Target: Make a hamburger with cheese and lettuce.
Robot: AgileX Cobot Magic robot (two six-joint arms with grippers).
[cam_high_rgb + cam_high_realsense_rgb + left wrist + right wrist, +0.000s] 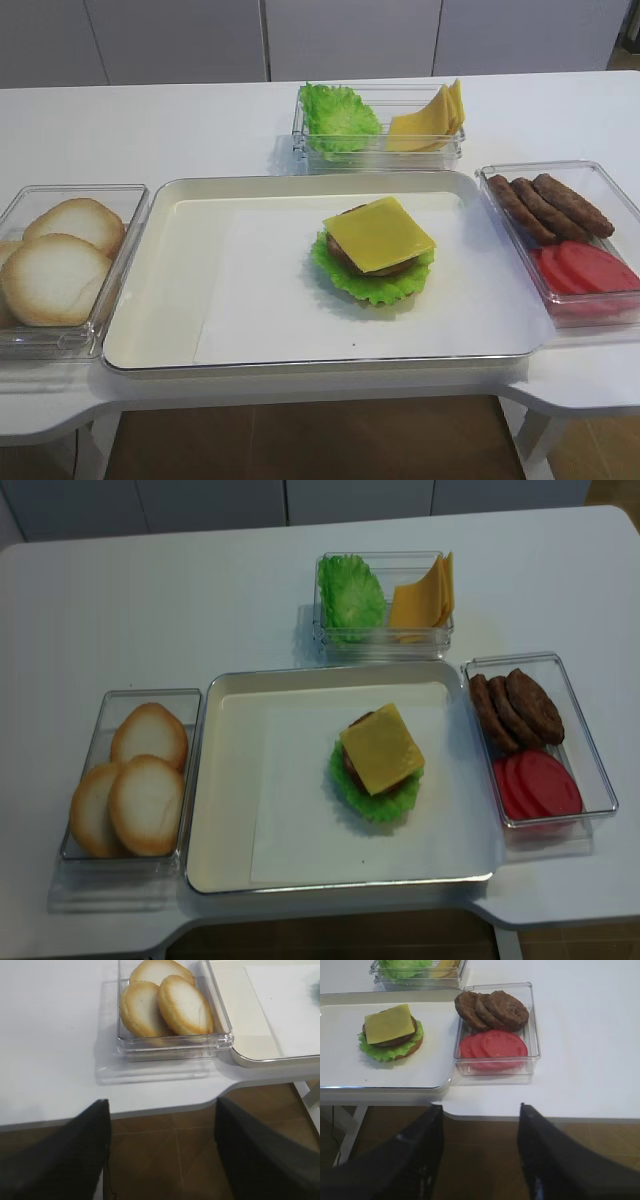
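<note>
The hamburger (pixel 372 262) sits on white paper in the cream tray (pixel 180 290): a bun base, a ruffled green lettuce leaf (pixel 375 285), a brown patty (pixel 340 248) and a square yellow cheese slice (pixel 379 234) on top. It also shows in the right wrist view (pixel 390 1035) and the realsense view (pixel 378 760). My right gripper (pixel 480 1110) is open and empty, pulled back past the table's front edge. My left gripper (pixel 162 1105) is open and empty, off the front edge near the bun box. Neither gripper shows in the exterior views.
A clear box of pale buns (pixel 60 260) stands left of the tray. A box with spare lettuce (pixel 338 118) and fanned cheese slices (pixel 432 120) stands behind it. A box with brown patties (pixel 492 1009) and red tomato slices (pixel 495 1045) stands at the right.
</note>
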